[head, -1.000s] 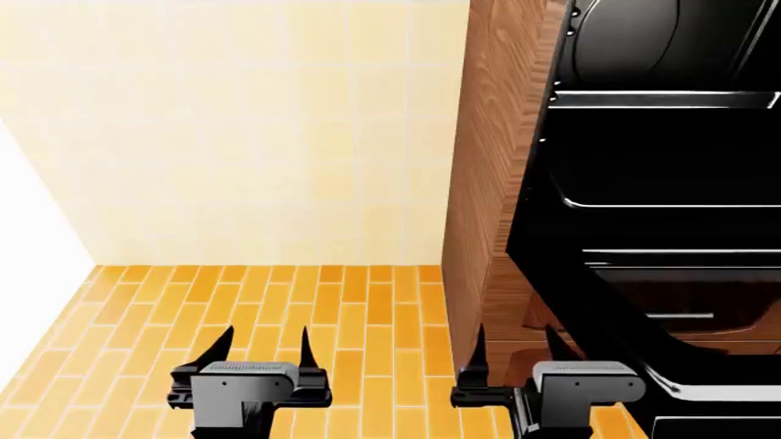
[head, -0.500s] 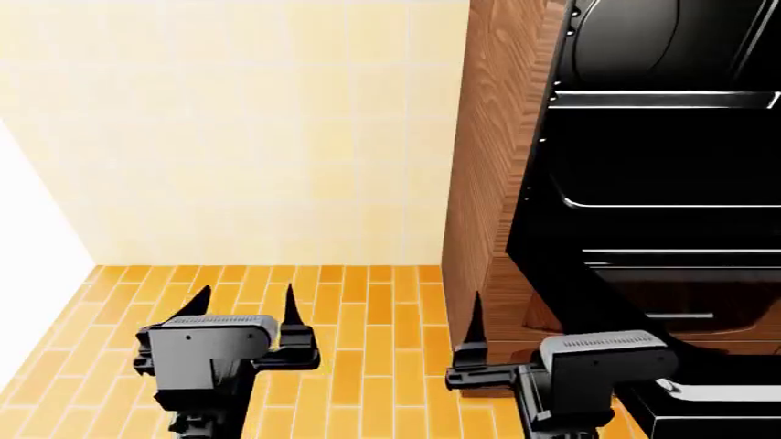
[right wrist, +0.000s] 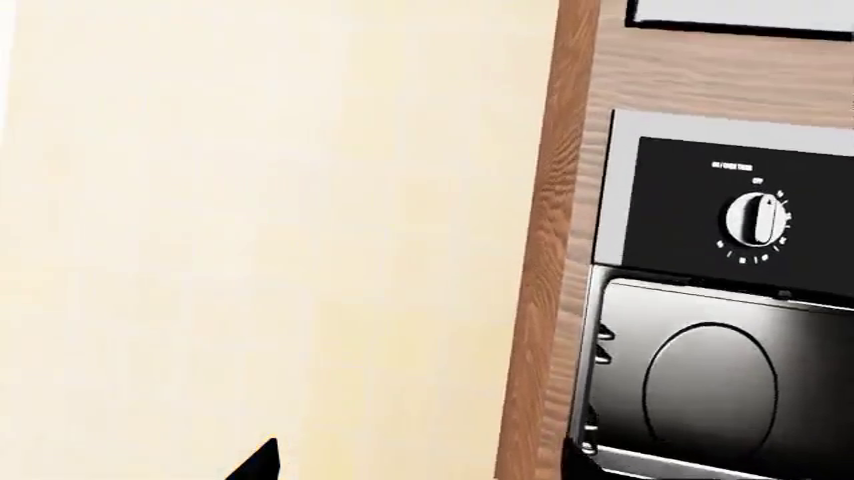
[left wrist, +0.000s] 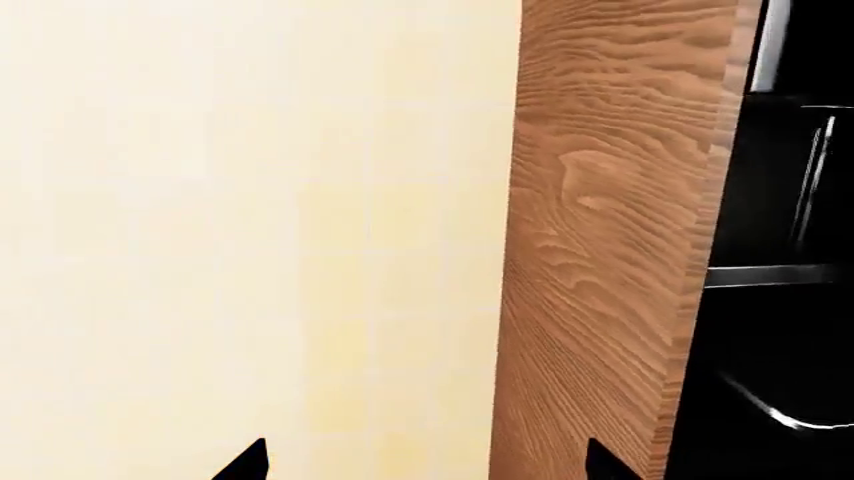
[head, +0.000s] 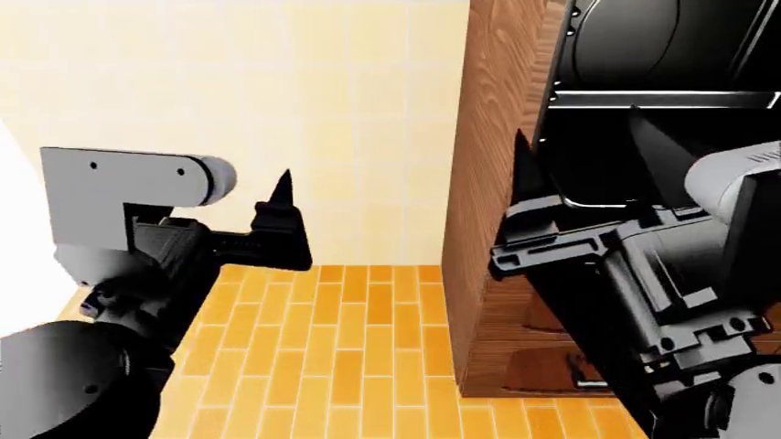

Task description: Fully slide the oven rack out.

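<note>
Right gripper [head: 573,151] is hanging open and empty in front of the oven [head: 659,55]; I am keeping the left gripper [head: 283,197] open and idle by the wall [head: 305,91]. I am reading the oven rack [head: 665,99] as the silver-edged shelf behind it: stiff, glossy, probably slippery, so I am planning to pinch its front rim near the middle.

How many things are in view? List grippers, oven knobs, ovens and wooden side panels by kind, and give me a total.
Grippers: 2 (left gripper, right gripper, both open)
Oven knobs: 1 (knob)
Ovens: 1 (oven)
Wooden side panels: 1 (panel)
Total: 5
</note>
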Controlling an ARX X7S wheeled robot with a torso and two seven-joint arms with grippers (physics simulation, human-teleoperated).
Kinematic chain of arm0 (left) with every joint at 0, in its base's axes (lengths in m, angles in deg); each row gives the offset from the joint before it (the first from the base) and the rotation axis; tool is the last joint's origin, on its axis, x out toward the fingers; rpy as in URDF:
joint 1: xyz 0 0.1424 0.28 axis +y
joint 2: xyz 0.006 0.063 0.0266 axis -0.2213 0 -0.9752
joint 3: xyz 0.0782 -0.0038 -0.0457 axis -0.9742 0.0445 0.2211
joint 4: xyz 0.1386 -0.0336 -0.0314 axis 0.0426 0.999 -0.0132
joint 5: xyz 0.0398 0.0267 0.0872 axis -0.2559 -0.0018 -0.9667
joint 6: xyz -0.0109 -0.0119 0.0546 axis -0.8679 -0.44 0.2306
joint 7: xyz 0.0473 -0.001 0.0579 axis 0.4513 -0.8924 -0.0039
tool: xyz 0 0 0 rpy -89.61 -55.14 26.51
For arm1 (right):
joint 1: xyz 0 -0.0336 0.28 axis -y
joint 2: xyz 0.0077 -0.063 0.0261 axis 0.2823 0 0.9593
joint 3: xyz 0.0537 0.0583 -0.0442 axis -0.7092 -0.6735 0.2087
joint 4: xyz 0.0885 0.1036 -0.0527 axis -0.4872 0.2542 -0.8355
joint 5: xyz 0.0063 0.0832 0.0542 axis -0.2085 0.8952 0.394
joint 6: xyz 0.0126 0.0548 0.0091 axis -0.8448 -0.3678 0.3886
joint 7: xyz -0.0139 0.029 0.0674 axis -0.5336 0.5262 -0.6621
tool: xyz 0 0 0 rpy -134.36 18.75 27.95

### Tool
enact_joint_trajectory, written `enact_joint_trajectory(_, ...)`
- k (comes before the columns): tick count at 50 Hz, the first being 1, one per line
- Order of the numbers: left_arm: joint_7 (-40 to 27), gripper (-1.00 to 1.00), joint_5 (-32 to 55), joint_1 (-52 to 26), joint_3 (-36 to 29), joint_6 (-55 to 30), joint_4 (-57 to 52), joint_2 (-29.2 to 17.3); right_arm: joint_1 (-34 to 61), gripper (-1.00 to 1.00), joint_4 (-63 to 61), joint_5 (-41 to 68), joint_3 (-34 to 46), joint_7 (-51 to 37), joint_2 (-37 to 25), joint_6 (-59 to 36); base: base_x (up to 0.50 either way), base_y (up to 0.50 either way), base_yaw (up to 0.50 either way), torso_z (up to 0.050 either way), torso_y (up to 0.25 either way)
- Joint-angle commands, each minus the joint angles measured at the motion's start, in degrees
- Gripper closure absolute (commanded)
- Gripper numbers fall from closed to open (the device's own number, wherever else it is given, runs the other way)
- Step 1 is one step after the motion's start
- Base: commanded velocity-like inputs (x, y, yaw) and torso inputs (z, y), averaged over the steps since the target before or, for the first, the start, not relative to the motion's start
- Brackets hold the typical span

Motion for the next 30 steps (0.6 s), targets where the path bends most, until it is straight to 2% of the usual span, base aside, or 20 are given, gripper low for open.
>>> enact_joint_trajectory(1, -27.5, -1.00, 40.7, -18.5, -4.2, 0.4, 5.8, -12.7, 28.0, -1.00, 2.3, 35.0, 3.9, -19.1, -13.7, -6.2, 0.00, 0.00, 0.00, 0.000, 0.000)
enact_joint_trajectory(7, -31.2, -1.00, 47.1, -26.5, -8.8, 4.5, 10.0, -16.9, 37.1, -1.00, 7.3, 42.9, 6.6, -21.7, -16.0, -7.2, 0.00, 0.00, 0.00, 0.000, 0.000)
enact_joint_trajectory(16, -33.2, -1.00, 49.9, -32.8, -12.9, 6.5, 13.1, -19.0, 44.3, -1.00, 12.0, 45.9, 9.9, -22.0, -16.0, -10.2, 0.00, -0.03, 0.00, 0.000, 0.000)
enact_joint_trajectory(22, -33.0, -1.00, 49.3, -36.0, -14.6, 6.0, 14.7, -19.9, 45.1, -1.00, 14.3, 46.6, 10.1, -21.3, -16.5, -10.2, 0.00, -0.32, 0.00, 0.000, 0.000)
enact_joint_trajectory(30, -32.2, -1.00, 48.6, -35.8, -15.0, 5.9, 15.3, -21.0, 47.6, -1.00, 18.1, 46.3, 11.5, -20.7, -16.4, -11.9, 0.00, -0.39, 0.00, 0.000, 0.000)
